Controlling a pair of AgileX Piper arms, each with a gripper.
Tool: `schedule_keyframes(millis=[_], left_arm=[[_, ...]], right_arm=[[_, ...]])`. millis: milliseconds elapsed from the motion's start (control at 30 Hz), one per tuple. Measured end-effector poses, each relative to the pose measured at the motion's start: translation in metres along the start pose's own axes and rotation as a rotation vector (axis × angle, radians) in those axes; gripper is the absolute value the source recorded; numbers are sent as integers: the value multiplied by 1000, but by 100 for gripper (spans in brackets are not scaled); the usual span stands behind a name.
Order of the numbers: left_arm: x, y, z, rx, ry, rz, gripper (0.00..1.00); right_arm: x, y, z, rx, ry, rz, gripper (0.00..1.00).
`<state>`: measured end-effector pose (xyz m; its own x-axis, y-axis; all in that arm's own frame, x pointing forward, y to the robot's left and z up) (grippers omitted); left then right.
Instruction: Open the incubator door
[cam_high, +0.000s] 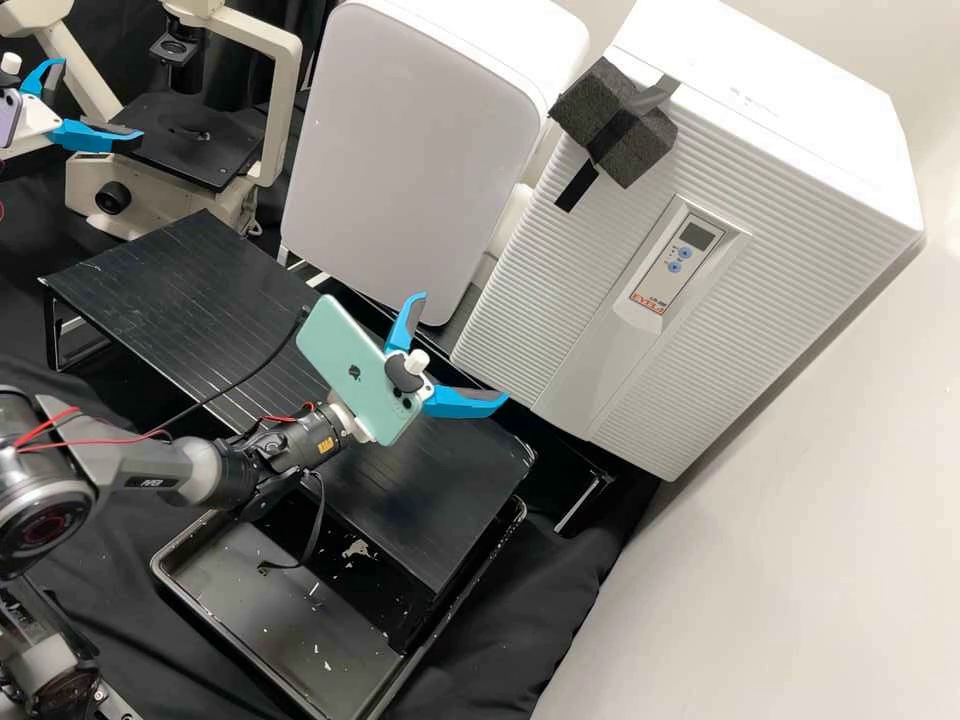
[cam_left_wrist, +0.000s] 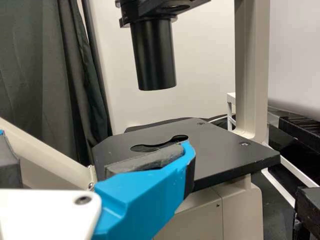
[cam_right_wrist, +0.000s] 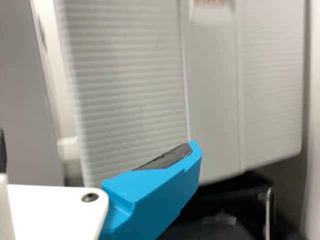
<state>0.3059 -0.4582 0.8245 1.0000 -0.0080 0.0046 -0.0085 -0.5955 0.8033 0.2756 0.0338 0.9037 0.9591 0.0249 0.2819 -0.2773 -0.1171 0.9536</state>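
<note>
Right end effector (cam_high: 458, 350), 2 fingers (cam_high: 462, 402) wide, near the incubator (cam_high: 700, 160); left end effector (cam_high: 101, 99) equally wide

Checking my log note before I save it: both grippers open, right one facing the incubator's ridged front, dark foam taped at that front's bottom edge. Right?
Foam position is wrong. The high view shows the dark foam taped at the top edge of the incubator's ridged front. Both grippers are open, and the right one faces that front.
</note>
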Motion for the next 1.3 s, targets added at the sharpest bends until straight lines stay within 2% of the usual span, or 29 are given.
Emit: schedule_keyframes(millis=[233, 533, 767, 967, 1300], left_arm=[[0, 0, 0, 0, 0, 0, 100], [0, 0, 0, 0, 0, 0, 100], [0, 0, 0, 0, 0, 0, 100], [0, 0, 0, 0, 0, 0, 100], [0, 0, 0, 0, 0, 0, 100]], right_arm=[[16, 23, -26, -6, 98, 81, 100], [40, 42, -50, -15, 163, 138, 100], [58, 46, -54, 1, 113, 151, 100], [69, 40, -60, -47, 117, 137, 100], [76, 41, -65, -69, 109, 154, 100]])
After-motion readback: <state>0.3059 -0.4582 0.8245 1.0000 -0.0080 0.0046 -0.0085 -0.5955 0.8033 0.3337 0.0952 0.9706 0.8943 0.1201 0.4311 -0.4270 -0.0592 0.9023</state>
